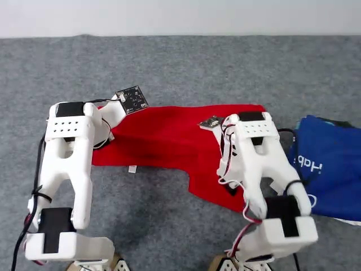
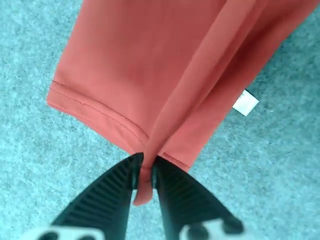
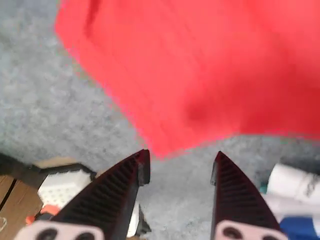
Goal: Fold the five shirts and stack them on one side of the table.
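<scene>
- Left gripper (image 2: pixel 143 167): jaws pressed together, pinching a narrow pleat of cloth at the hem corner of the red shirt (image 2: pixel 150 65).
- Right gripper (image 3: pixel 180 167): jaws spread with nothing between them. The shirt's near edge lies just ahead of the tips and apart from them.
- Red shirt, lie: flat on the table, with its long axis running side to side from one arm to the other. The left end is in the left gripper, and a flap juts toward the right arm.
- Judgement: the coming move likely turns on the short forward gap between the right jaws and that edge. The right arm is the nearer one to the free end.
- White label (image 2: pixel 246 103): at the shirt's near edge.
- Blue shirt (image 1: pixel 330 169): lying at the robot's far right beside the right arm. The arm hides whether it touches the red one.
- Table (image 1: pixel 186 62): covered in grey, carpet-like material that would probably drag on cloth.
- Wall (image 1: pixel 180 17): a pale band beyond the far edge.
</scene>
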Robot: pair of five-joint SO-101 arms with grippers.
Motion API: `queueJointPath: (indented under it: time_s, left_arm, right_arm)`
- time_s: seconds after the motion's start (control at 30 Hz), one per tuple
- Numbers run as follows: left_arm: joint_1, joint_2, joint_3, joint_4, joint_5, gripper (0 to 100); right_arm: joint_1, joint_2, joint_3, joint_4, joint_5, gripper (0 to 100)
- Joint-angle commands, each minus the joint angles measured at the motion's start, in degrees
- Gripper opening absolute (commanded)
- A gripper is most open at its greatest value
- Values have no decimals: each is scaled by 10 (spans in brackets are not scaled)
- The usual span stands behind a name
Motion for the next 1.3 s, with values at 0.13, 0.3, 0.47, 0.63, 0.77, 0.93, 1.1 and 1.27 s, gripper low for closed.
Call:
queueJointPath:
  time_s: [0.13, 0.3, 0.47, 0.63, 0.77, 0.93, 1.1, 1.27]
  left_arm:
    - [3, -23, -17, 5, 5, 5]
    - [3, -23, -17, 5, 5, 5]
    - [3, -23, -17, 5, 5, 5]
    - [3, -23, -16, 6, 5, 5]
    - [4, -25, -8, 6, 5, 5]
    - [4, -25, 2, 6, 5, 5]
    - [3, -28, 8, 6, 5, 5]
    - [3, -35, 0, 8, 5, 5]
  right_arm:
    - [9, 48, -4, -51, -1, 209]
    - [37, 66, -7, -61, 0, 209]
    - [38, 81, -12, -85, -2, 206]
    - [41, 95, -22, -93, 1, 60]
    - [42, 91, -40, -90, 1, 42]
    - [42, 94, -61, -90, 10, 38]
    - [42, 87, -96, -39, 45, 11]
    - [42, 28, -190, 49, 45, 10]
